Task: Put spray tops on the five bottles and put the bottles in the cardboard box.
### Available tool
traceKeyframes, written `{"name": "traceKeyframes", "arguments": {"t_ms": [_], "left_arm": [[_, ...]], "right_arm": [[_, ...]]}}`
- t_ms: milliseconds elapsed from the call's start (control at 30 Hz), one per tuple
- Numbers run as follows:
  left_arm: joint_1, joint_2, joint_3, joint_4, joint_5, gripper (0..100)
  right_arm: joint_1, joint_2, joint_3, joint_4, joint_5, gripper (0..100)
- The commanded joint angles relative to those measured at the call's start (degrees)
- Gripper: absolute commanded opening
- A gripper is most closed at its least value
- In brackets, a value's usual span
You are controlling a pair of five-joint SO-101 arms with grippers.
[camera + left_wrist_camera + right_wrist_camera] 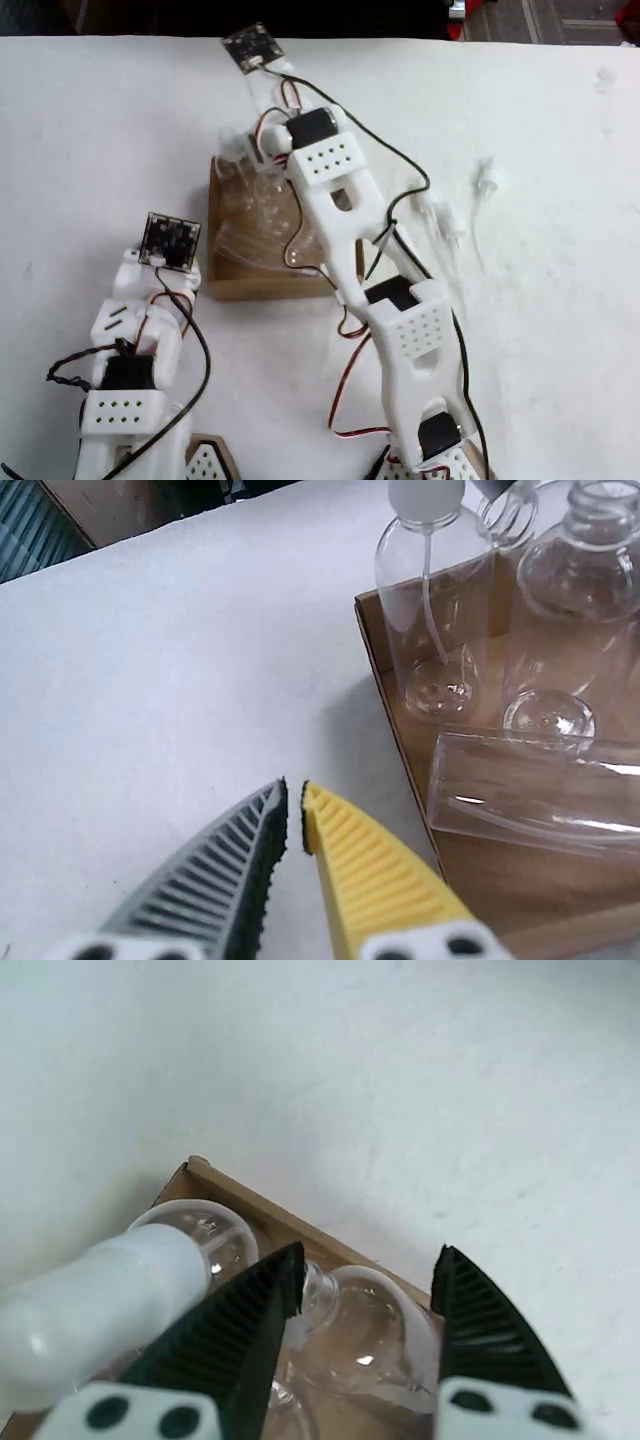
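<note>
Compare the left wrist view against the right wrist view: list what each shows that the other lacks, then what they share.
Left wrist view, not the right: the left gripper, its grey and yellow fingers nearly closed over the table; a clear plastic bottle lying on its side in the box; an upright clear bottle with a bare threaded neck.
Right wrist view, not the left: the right gripper, its black fingers spread open above the box.
Both: the brown cardboard box with bottles standing in it, a white spray top on one, and the white tabletop.

The box (260,288) is crowded with bottles (435,610) and overhung by the right arm (330,190); bare tabletop (90,150) is found beside it and beyond it.
</note>
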Motion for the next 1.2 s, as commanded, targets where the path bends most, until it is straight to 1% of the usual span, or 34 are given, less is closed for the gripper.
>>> {"name": "traceKeyframes", "arguments": {"t_ms": [0,333,600,733,1167], "left_arm": [[-0.57,-0.84,-1.23,-1.58,-0.18,3],[-0.57,-0.84,-1.23,-1.58,-0.26,3],[-0.57,-0.84,-1.23,-1.58,-0.26,3],[-0.57,-0.84,-1.23,-1.58,-0.26,3],[-0.57,-0.84,-1.23,-1.58,-0.26,3]], "right_arm": [[2.15,-1.71,-2.55,-1.01,1.41,18.7],[2.51,-5.49,-2.37,0.92,1.58,18.7],[6.37,-6.2,-2.2,1.1,1.58,18.7],[7.6,-6.37,-2.46,3.03,1.58,18.7],[11.38,-6.37,-2.46,3.47,1.58,18.7]]}}
